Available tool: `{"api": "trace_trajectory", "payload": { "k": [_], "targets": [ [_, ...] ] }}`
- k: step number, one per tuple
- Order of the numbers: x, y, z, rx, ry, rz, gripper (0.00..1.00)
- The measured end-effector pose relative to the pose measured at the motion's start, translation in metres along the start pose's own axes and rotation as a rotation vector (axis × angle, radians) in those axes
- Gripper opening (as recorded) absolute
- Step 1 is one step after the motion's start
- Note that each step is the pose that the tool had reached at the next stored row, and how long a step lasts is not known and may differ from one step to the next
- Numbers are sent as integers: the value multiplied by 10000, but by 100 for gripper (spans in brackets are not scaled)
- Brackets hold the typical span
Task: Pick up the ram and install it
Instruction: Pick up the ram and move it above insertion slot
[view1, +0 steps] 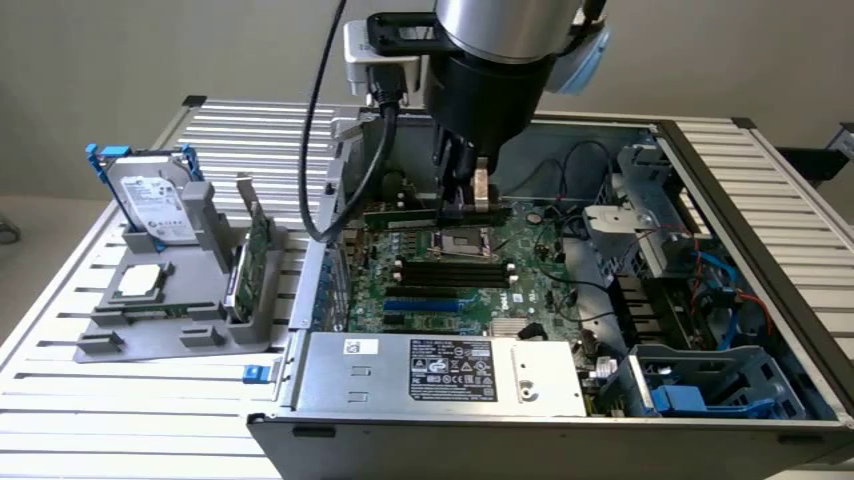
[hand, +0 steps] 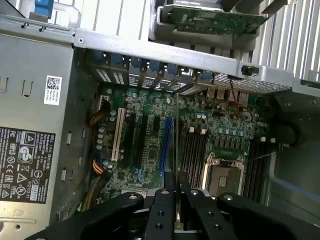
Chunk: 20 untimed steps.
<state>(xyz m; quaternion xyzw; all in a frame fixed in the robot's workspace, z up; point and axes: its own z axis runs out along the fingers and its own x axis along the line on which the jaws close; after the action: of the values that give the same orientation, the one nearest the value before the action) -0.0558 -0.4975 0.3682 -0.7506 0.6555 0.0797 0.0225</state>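
Gripper (hand: 176, 184): nearly closed, pinching ram (hand: 176, 135) by one edge, likely leaving contacts free.
Ram: on edge above board (hand: 145, 107), apparently parallel to slots (hand: 192, 155).
Slots: empty, beside socket (hand: 224, 172).
Case (view1: 534, 425): on its side, open upward for access.
Stand (view1: 147, 330): outside case, propping drive (view1: 150, 205) and card (view1: 254, 255) upright.

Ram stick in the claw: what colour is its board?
The ram is green, clearest in the exterior view.
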Motion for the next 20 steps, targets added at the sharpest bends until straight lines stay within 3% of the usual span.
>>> {"api": "trace_trajectory", "payload": {
  "k": [7, 16, 20],
  "targets": [
    [-46, -142, 109, 10, 21, 102, 14],
    [-401, -255, 300, 7, 53, 104, 14],
    [-467, -310, 372, 10, 50, 127, 14]
  ]
}}
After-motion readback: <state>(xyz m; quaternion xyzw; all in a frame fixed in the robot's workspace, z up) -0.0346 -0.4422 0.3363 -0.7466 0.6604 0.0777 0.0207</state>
